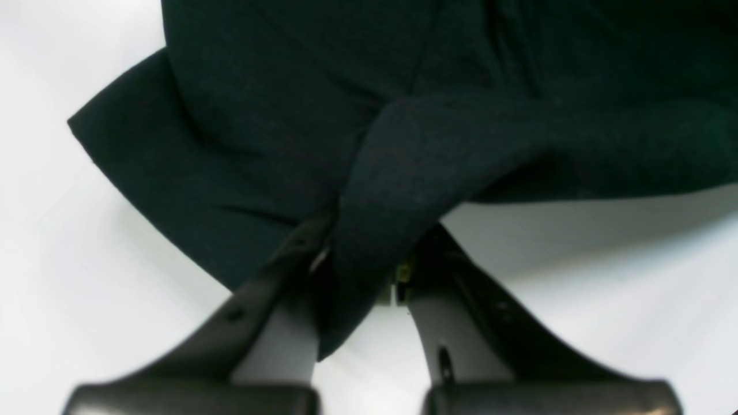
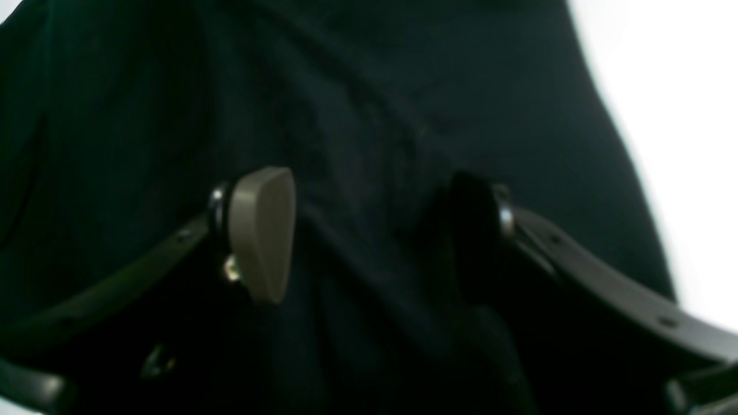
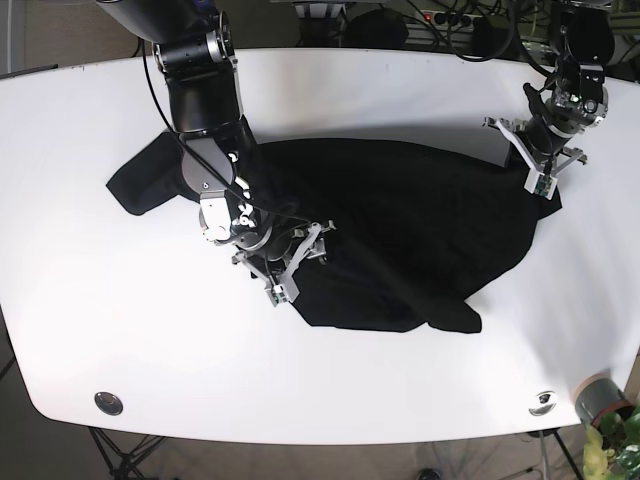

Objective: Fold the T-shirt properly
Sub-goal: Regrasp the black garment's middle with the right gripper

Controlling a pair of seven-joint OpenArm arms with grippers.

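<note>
Black T-shirt [image 3: 400, 230] lay crumpled across the white counter [image 3: 90, 330], mid to right. Left tool [image 1: 369, 259] sat low at the shirt's far-right edge, fingers pinching a fabric fold. Right tool [image 2: 375, 230] hovered over the shirt's left-centre, arm reaching down from the back edge, fingers spread.

T-shirt [image 3: 400, 230] spread across tabletop [image 3: 120, 320] centre. Right hand [image 3: 285, 268] over shirt's left part; left hand [image 3: 540, 165] at shirt's far-right edge.
</note>
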